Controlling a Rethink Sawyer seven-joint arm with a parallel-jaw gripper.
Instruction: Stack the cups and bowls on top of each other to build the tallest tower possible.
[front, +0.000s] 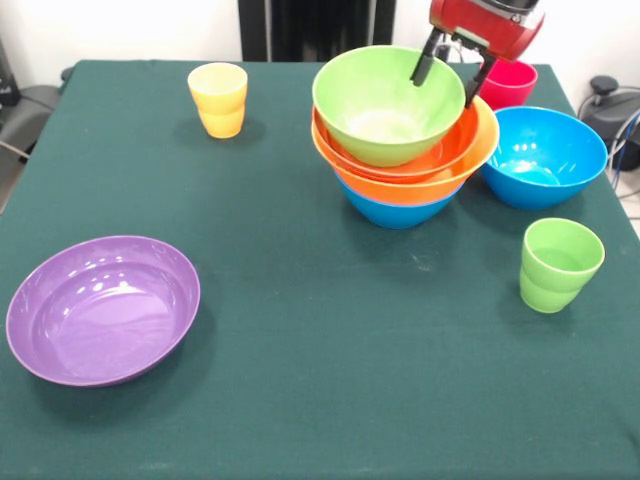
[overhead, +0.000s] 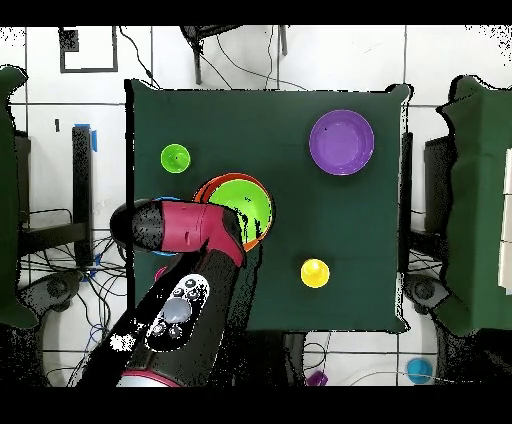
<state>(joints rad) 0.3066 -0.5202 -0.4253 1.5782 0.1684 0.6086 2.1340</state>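
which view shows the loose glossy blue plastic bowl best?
Front view: the loose glossy blue plastic bowl sits in full sight right of the stacked tower, rim and inside visible. In the overhead view the robot arm covers it almost entirely.

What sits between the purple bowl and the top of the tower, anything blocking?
Only bare cloth lies between the purple bowl and the tower. The yellow cup sits farther back, off that line. The tool hangs open at the lime green bowl's rim, occupying the tower's top.
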